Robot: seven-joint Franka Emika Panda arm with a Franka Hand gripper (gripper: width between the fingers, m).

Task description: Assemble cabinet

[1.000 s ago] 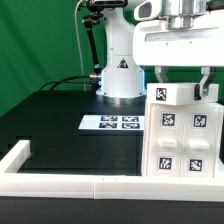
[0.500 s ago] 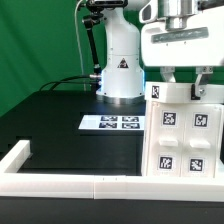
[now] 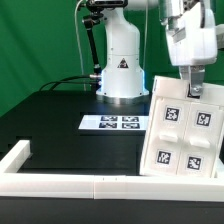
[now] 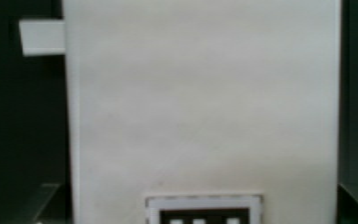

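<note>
The white cabinet (image 3: 185, 135) stands at the exterior view's right, just behind the front rail. It is tilted, its top leaning toward the exterior view's right, and several square tags show on its front panels. My gripper (image 3: 193, 88) comes down from above, itself tilted, and is shut on the cabinet's top edge. In the wrist view the cabinet's white face (image 4: 194, 100) fills the space between the jaws (image 4: 201, 202), with one tag (image 4: 202, 210) at the edge. A small white block (image 4: 43, 38) shows beside it.
The marker board (image 3: 113, 123) lies flat on the black table in the middle. The arm's white base (image 3: 120, 75) stands behind it. A long low white border rail (image 3: 60, 185) runs along the front and the left side. A green curtain hangs behind.
The gripper has rotated and swung toward the exterior view's right. The cabinet, upright before, now leans with it.
</note>
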